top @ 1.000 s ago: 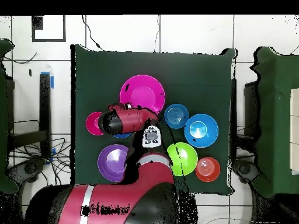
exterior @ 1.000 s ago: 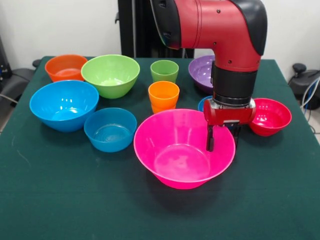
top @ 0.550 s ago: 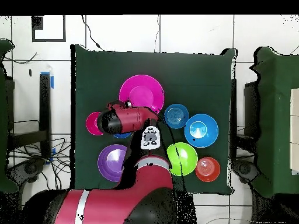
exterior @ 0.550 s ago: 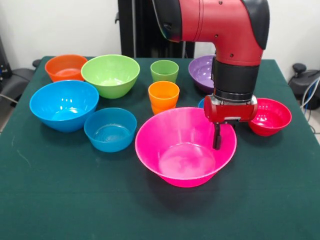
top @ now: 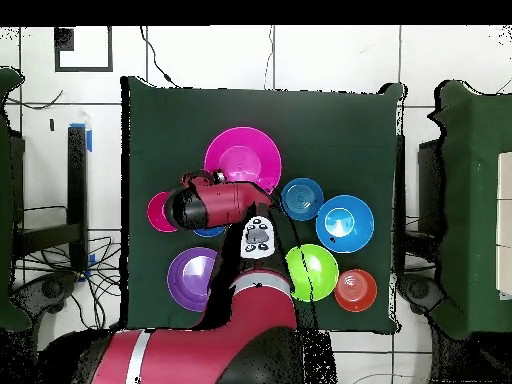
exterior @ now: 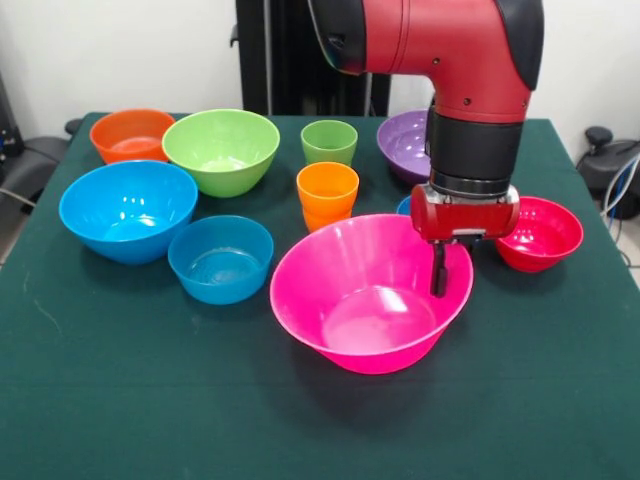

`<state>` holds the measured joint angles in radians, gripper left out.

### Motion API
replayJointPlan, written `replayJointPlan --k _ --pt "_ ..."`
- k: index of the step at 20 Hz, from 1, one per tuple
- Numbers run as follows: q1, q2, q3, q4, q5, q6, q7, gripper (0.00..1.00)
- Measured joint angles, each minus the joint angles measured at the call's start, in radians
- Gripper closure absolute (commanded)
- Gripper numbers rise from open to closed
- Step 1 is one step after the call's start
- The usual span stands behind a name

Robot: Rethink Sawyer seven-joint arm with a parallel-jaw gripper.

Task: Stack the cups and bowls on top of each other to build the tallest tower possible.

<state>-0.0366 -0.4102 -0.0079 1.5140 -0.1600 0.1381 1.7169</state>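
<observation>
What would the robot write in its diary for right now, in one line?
gripper: shut on pink bowl rim | bowl: tilted, lifting | cups, other bowls: on table

The light was bright and even, falling from above. The glossy pink bowl [exterior: 370, 295] carried soft white glare on its inner floor, and the lime bowl [exterior: 221, 150] and big blue bowl [exterior: 128, 210] showed paler sheens. Shadows on the green desk [exterior: 120, 400] were faint and short, lying close under each bowl. The front view was sharp throughout; the arm [exterior: 470, 70] showed a mild highlight along its red shell.
</observation>
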Motion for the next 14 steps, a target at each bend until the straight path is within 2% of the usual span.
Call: replayJointPlan --k 14 --pt "0.013 -0.063 0.004 0.034 0.002 0.000 0.000 1.00"
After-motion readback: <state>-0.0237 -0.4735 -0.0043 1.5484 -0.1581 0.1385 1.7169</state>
